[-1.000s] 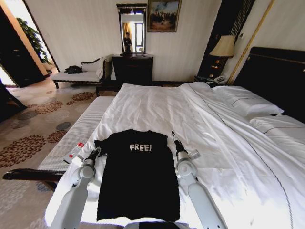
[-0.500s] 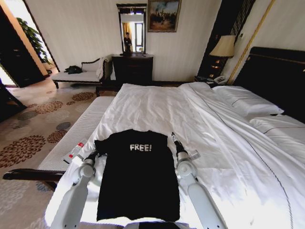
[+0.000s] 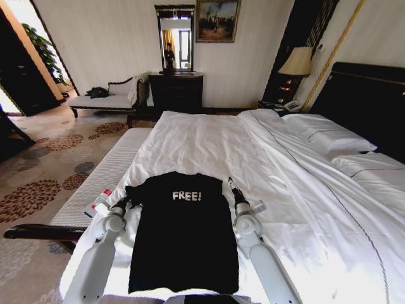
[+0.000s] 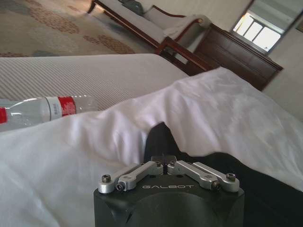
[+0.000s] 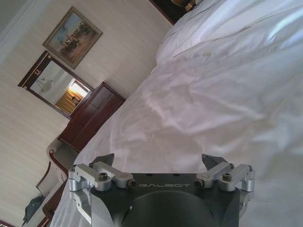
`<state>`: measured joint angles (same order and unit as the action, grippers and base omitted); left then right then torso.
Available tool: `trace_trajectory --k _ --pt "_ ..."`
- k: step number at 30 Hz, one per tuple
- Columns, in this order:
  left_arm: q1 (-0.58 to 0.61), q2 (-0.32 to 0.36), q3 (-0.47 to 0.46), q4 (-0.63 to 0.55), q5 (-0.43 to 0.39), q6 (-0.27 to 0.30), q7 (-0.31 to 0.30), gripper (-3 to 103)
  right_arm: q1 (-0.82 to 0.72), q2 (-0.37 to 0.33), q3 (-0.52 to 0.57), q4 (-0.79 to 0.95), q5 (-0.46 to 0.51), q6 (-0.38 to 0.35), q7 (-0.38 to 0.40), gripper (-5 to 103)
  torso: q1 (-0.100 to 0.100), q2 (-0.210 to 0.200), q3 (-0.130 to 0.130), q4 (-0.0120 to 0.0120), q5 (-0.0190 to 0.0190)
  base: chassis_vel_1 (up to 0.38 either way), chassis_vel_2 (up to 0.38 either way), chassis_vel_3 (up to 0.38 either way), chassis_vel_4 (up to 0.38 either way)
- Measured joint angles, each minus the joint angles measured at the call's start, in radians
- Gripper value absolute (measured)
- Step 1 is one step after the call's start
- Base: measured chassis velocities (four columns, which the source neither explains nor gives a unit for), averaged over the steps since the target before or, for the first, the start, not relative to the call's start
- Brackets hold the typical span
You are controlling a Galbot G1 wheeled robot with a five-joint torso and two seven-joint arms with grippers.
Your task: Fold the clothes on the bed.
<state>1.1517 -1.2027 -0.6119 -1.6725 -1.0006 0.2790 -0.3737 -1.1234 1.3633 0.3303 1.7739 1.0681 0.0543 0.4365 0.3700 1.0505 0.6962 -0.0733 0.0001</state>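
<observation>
The black T-shirt (image 3: 183,237) with a white "FREE!" print lies flat, face up, on the near part of the white bed (image 3: 209,142). My left gripper (image 3: 124,202) is at the shirt's left sleeve. In the left wrist view it (image 4: 159,142) is shut, its dark fingers pinched together at the sleeve edge where the sheet bulges, with black fabric (image 4: 270,189) beside it. My right gripper (image 3: 231,185) is held beside the right sleeve, just off the shirt. It (image 5: 157,161) is open over bare white sheet, with nothing between its fingers.
A plastic water bottle (image 3: 100,201) (image 4: 42,108) lies on the ribbed white bench (image 3: 104,174) left of the bed. Pillows (image 3: 329,136) and the dark headboard (image 3: 373,101) are at the right. A dresser (image 3: 175,92) and chaise (image 3: 104,98) stand by the far wall.
My left gripper has edged forward onto the shirt's left sleeve and shut there. The right gripper has hardly moved.
</observation>
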Motion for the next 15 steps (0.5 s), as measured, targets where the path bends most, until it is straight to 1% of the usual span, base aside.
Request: trace_trajectory --k 3,5,9,11,14,15 --pt "0.054 -0.006 0.01 -0.062 0.004 0.009 -0.003 -1 0.0 0.004 -0.001 -0.002 -0.004 0.0 0.001 100 0.0 0.0 0.0 0.0001 0.0 0.0 0.0 0.0 0.0" --pt "0.064 -0.007 0.013 -0.071 0.006 0.01 -0.005 -1 0.0 0.004 -0.001 -0.002 -0.005 0.0 0.001 100 0.0 0.0 0.0 0.0 0.0 0.0 0.0 0.0 0.0" --pt "0.165 -0.036 0.041 -0.14 0.032 0.011 -0.017 21 0.0 0.005 0.001 -0.002 -0.007 0.0 0.002 100 0.0 0.0 0.0 0.0001 0.0 0.0 0.0 0.0 0.0" --pt "0.179 -0.045 0.043 -0.146 0.039 0.011 -0.018 21 0.0 0.006 0.001 -0.002 -0.007 0.0 0.002 100 0.0 0.0 0.0 0.0002 0.0 0.0 0.0 0.0 0.0" --pt "0.208 -0.081 0.035 -0.14 0.057 0.002 -0.017 37 -0.003 0.006 0.001 -0.002 -0.01 0.0 0.002 100 0.0 0.0 0.0 0.0001 -0.0001 0.0 0.0 0.0 0.0" --pt "0.208 -0.081 0.035 -0.14 0.057 0.002 -0.017 37 -0.003 0.006 0.001 -0.002 -0.01 0.0 0.002 100 0.0 0.0 0.0 0.0001 -0.0001 0.0 0.0 0.0 0.0"
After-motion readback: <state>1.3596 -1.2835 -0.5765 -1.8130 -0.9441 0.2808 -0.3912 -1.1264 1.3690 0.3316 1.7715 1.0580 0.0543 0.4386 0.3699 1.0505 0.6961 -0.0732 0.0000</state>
